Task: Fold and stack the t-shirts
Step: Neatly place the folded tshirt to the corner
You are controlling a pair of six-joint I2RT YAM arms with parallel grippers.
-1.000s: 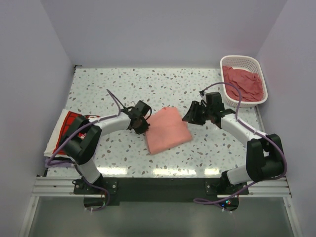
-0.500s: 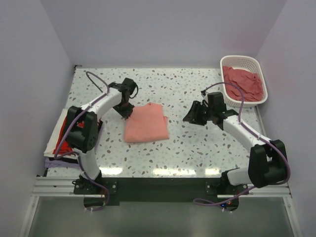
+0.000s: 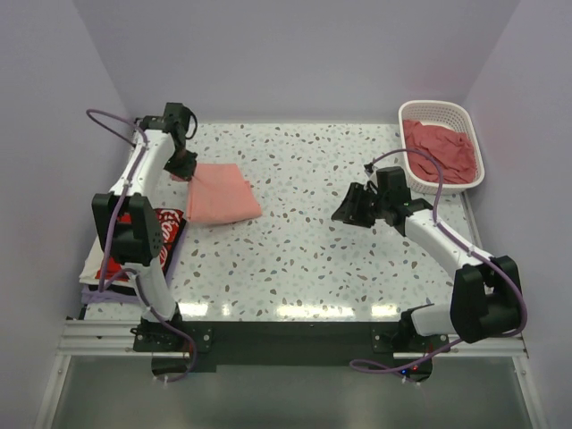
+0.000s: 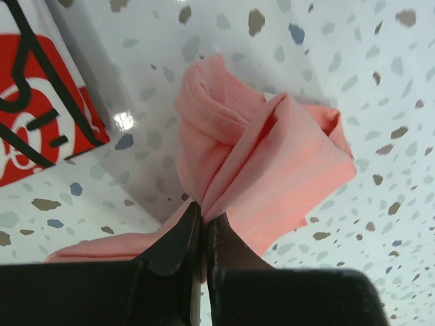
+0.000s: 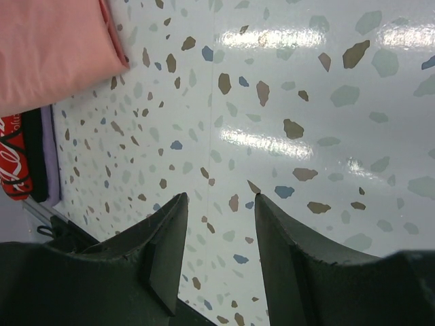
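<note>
While left gripper is clamping one folded salmon-pink cloth t-shirt at 10 o'clock, right gripper is idling fingers apart, crumpled pink t-shirts waiting at 2 o'clock.

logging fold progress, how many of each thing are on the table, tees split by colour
pink tee, folded: 1
logo tee: 1
black tee: 1
purple tee: 1
basket: 1
pink heap in basket: 1, tees inside can't be counted
total: 6
</note>
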